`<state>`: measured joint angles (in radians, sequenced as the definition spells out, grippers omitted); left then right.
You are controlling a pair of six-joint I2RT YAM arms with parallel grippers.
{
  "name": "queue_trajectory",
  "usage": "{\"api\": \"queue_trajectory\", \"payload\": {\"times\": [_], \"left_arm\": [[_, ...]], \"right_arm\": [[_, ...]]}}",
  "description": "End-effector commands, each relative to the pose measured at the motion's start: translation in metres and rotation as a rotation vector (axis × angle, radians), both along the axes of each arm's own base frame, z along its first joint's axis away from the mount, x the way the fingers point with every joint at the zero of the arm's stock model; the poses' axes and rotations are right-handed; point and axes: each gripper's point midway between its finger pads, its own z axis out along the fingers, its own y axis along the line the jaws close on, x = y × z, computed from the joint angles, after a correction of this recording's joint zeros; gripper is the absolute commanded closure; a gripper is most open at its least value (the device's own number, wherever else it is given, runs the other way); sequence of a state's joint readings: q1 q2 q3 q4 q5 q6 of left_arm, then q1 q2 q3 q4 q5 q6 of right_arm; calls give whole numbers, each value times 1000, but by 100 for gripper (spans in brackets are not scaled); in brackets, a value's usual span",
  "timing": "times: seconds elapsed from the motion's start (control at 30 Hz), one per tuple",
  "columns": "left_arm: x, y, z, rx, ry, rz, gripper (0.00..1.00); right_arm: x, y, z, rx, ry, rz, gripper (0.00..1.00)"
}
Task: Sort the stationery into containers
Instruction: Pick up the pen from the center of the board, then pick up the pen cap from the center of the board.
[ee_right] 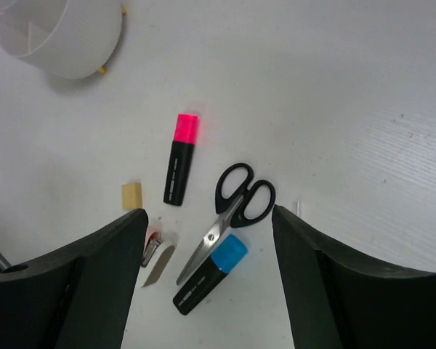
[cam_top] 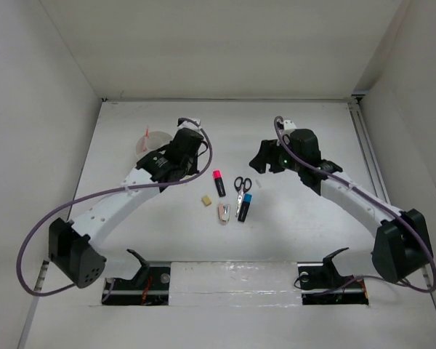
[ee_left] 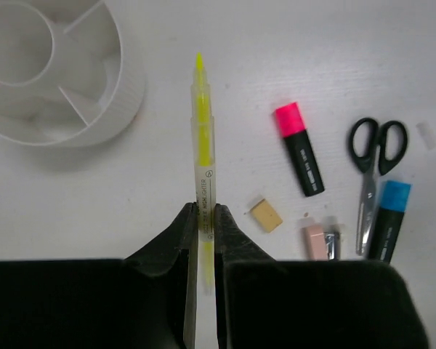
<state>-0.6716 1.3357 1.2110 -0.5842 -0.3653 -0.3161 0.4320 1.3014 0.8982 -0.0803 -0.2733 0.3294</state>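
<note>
Now the thin translucent yellow stick [ee_left: 203, 138] is sitting clamped by its rear in the left tool [ee_left: 203, 233], tip pointing just beside the round white plastic tray [ee_left: 127, 91]. Held so far back, it could be swinging and missing a wedge. The right tool [ee_right: 205, 218] is hanging open over black-handled scissors [ee_right: 236, 196] on the white counter [ee_right: 349, 109]; nothing is blocking the tray.

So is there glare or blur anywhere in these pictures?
Top external: soft, even light, glare only on the glossy strip near the bottom of the view. Left wrist: the yellow stick is crisp; the white tray throws a faint shadow. Right wrist: the dark fingers look soft-edged, and the highlighter's pink cap glows, slightly overexposed.
</note>
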Motion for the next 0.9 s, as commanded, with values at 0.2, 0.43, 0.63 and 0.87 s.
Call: {"api": "queue_trajectory", "payload": {"times": [0.2, 0.43, 0.63, 0.87], "left_arm": [[-16, -19, 60, -221, -255, -146, 100], [-28, -15, 67, -256, -300, -184, 100], [-31, -26, 65, -273, -273, -242, 100], [-35, -31, 64, -282, -264, -275, 100]], "right_arm": [[48, -14, -38, -212, 82, -93, 34], [38, -13, -79, -317, 184, -106, 38], [21, -8, -107, -376, 232, -92, 38], [26, -14, -119, -413, 237, -125, 40]]}}
